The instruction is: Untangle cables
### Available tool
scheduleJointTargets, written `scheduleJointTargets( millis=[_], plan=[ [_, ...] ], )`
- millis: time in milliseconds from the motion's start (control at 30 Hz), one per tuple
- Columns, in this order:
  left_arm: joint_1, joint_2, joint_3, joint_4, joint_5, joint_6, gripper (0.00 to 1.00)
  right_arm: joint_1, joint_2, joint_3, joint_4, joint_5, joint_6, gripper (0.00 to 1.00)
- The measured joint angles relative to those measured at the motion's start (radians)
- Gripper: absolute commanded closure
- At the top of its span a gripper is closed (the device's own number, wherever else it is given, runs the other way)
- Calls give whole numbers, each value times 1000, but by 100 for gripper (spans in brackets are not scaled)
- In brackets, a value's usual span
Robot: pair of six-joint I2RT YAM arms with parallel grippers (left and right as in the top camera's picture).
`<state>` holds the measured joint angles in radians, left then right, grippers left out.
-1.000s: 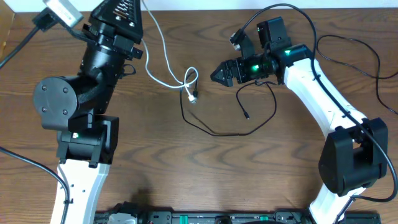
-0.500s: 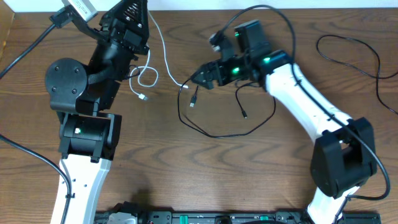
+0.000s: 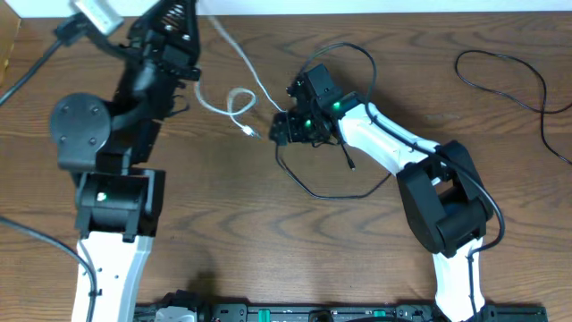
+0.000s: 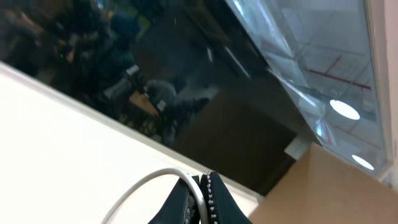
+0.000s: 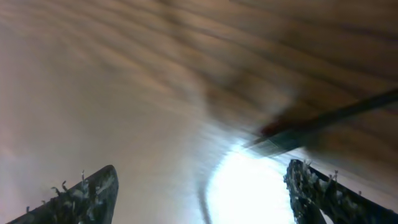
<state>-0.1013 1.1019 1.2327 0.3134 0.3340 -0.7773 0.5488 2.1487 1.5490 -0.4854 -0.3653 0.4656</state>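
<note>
Left wrist | we see our left gripper (image 4: 200, 186) pinched shut on the white cable (image 4: 146, 183), which curves away to one side of the fingertips | right wrist | our right gripper (image 5: 202, 193) stands wide apart, holding nothing | blurred black cable (image 5: 348, 112) runs just ahead of its fingertips

Brown wood-grain table (image 3: 268, 259) fills the overhead view, white strip (image 3: 375, 5) along its far edge; ceiling lights (image 4: 344, 109) glowing in the left wrist view.

Left gripper (image 4: 200, 180) clamped (upturned), right gripper (image 5: 200, 171) spread.
</note>
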Motion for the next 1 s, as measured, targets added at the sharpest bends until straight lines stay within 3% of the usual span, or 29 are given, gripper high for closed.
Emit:
scheduleJointTargets(
  millis=[233,367,533,700,1000],
  plan=[
    [47,-37,0,-22,4,0,93,-127,-1,0,-24,-36,-28,16],
    [47,-23,0,-73,39,18,93,-161,-42,-1,-41,-187,-193,7],
    [47,3,0,-91,163,46,93,-152,-272,-4,-48,-315,-370,2],
    [47,57,0,-97,294,51,93,-158,-467,1,-19,-378,-461,4],
    [47,131,0,-95,454,-16,93,-154,-437,2,179,-684,-581,5]
  ],
)
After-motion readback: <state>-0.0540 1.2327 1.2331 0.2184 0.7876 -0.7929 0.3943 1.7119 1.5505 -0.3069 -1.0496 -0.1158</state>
